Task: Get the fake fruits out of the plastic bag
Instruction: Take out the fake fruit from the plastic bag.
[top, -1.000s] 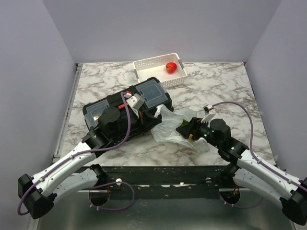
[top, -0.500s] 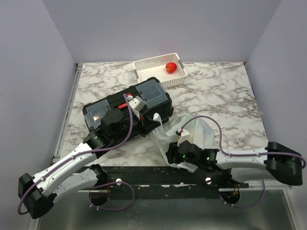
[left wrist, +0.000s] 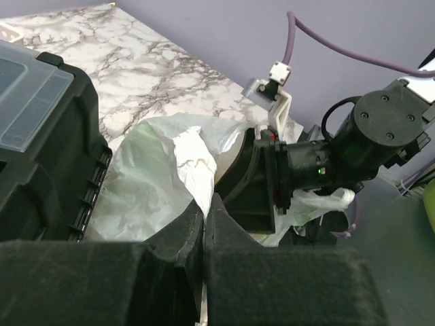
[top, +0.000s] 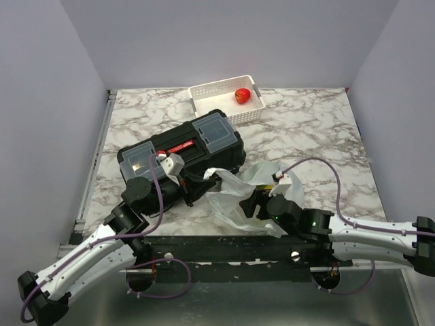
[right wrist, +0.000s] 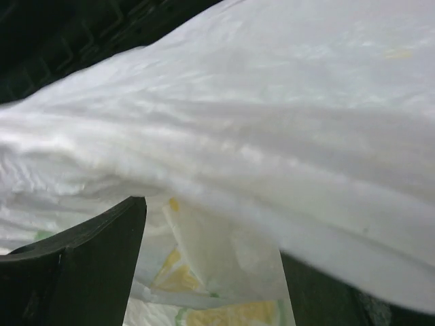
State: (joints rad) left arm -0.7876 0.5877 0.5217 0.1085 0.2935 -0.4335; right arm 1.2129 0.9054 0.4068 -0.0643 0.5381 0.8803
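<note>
While the left pincer (left wrist: pixel 204 219) clamps the plastic bag (top: pixel 234 197) beside the toolbox (top: pixel 183 146) at the bench (top: pixel 312 129) edge, the right pincer (right wrist: pixel 211 238), spread apart in its folds, should push deeper before closing.

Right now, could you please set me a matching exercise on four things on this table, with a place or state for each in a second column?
Things:
1. red fruit
2. black toolbox
3. plastic bag
4. white basket

Places or states:
A. at the far edge of the table
B. inside the white basket
C. crumpled, right of the toolbox, by the near edge
D. left of the bag, lid shut

Pairs: 1-B; 2-D; 3-C; 4-A.
</note>
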